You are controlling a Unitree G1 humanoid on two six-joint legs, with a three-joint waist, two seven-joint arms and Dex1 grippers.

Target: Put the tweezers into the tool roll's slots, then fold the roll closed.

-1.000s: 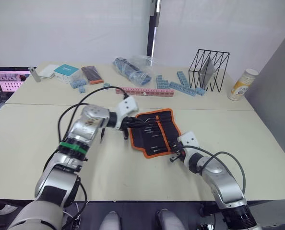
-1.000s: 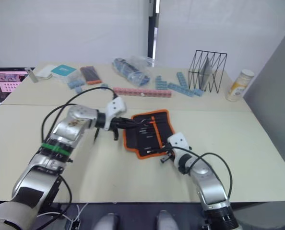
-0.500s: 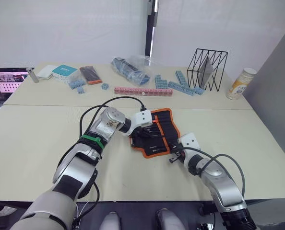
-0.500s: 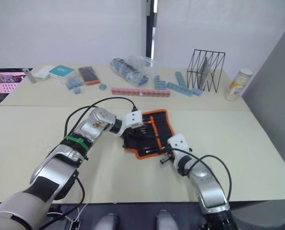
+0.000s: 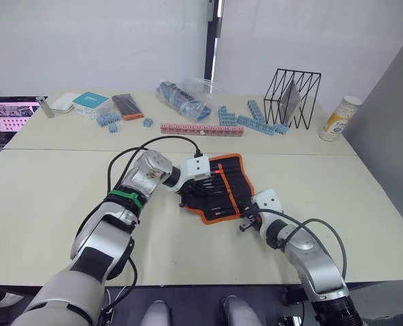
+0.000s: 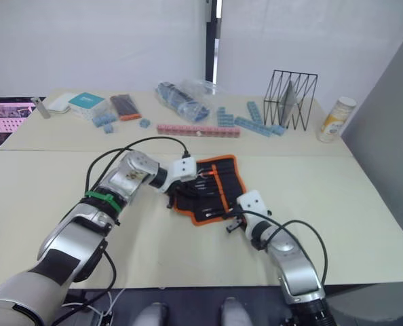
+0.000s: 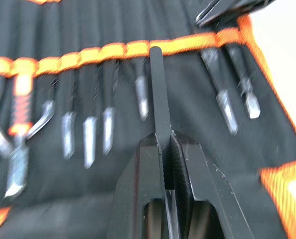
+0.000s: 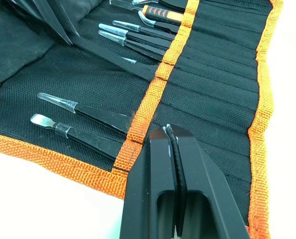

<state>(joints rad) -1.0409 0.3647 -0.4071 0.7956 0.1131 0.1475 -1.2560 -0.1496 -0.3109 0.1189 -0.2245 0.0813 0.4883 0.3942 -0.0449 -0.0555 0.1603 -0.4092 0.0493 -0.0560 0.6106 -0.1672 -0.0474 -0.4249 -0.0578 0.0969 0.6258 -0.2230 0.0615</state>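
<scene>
The tool roll lies open on the table's near centre, black with orange trim and an orange centre strip. Several tweezers sit tucked in its slots, silver tips showing. My left gripper is shut on one slim black tweezer, whose end reaches the orange strip. In the eye views this left gripper is over the roll's left part. My right gripper is shut with nothing seen between its fingers, low over the strip near the roll's near right corner.
Along the table's far side are a pink brick strip, blue bricks, a clear bag, a black wire rack, a can, a teal box and a flat black-and-orange packet.
My left gripper has come down towards the roll's inner face, carrying the tweezer. The right gripper has stayed at the roll's near right corner.
</scene>
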